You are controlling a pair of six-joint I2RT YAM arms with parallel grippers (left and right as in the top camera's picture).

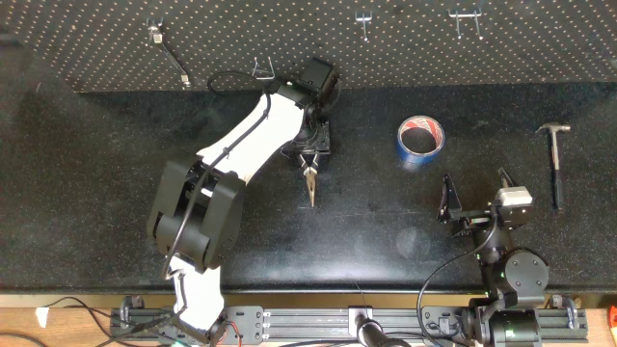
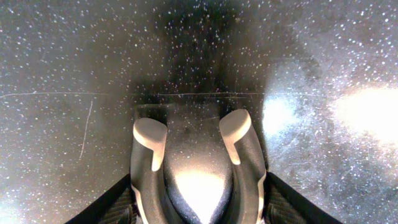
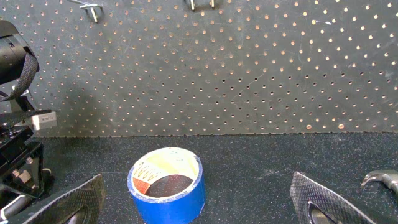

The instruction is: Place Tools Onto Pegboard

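Note:
My left gripper (image 1: 310, 154) points down at the black table near the pegboard's foot. It is shut on the pale handles of a pair of pliers (image 1: 311, 185), whose pointed nose sticks out toward the table's front. In the left wrist view the pliers' (image 2: 150, 140) curved handle ends sit between my left gripper's (image 2: 194, 202) dark fingers. My right gripper (image 1: 474, 200) hovers low at the front right, open and holding nothing. A blue tape roll (image 3: 166, 185) lies just ahead of my right gripper (image 3: 196, 208).
The pegboard (image 1: 386, 43) spans the back, with bare hooks (image 1: 262, 67) (image 1: 363, 19) (image 1: 466, 19) and a slim metal tool (image 1: 169, 53) hanging at its left. The tape roll (image 1: 420, 141) lies right of centre. A hammer (image 1: 555, 164) lies at the far right.

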